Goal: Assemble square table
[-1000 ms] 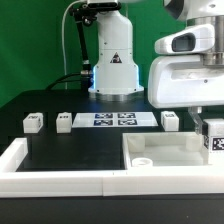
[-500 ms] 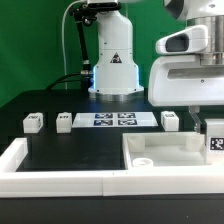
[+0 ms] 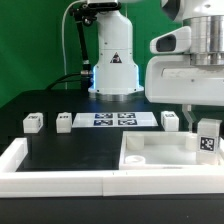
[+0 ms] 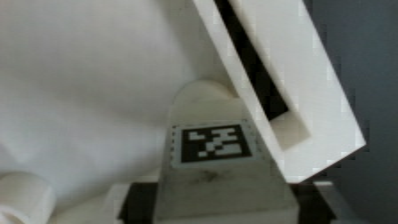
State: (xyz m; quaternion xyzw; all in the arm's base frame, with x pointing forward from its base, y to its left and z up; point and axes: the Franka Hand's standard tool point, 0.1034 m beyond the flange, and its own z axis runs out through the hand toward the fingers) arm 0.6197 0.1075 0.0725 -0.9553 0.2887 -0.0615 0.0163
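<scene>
Hand (image 3: pixel 205 128), at the right edge of the exterior view, is clamped on one leg (image 3: pixel 207 142), tag facing the cam. Wrist view agrees: leg (image 4: pixel 214 140) pinched between dark pads (image 4: pixel 134 200), w/ slab (image 4: pixel 89 90) right behind it. Slab (image 3: pixel 160 152) lies lower right in the exterior view, rim up, a hole (image 3: pixel 143 159) showing near its front-left corner. Held leg stands in the slab's front-right corner hole. Risks, as I judge them: pads seem to grip only one end of the leg, so it could tilt or slip if turned off-centre. A misaligned push at a hole could jam the leg or shove the slab, which looks loose on the bench (image 3: pixel 70 145), w/ wall (image 3: pixel 60 178) along the front. Three spare legs (image 3: pixel 33 122) sit in a row across mid-frame, w/ marker board (image 3: pixel 112 120) among them. The nearest spare (image 3: pixel 170 120) is just behind the slab, and an arm swing could knock it. Writing: none legible, only b/w square tags on leg, spares and marker board. There is a small dark mark on the arm base (image 3: pixel 112 60), too small to read.
</scene>
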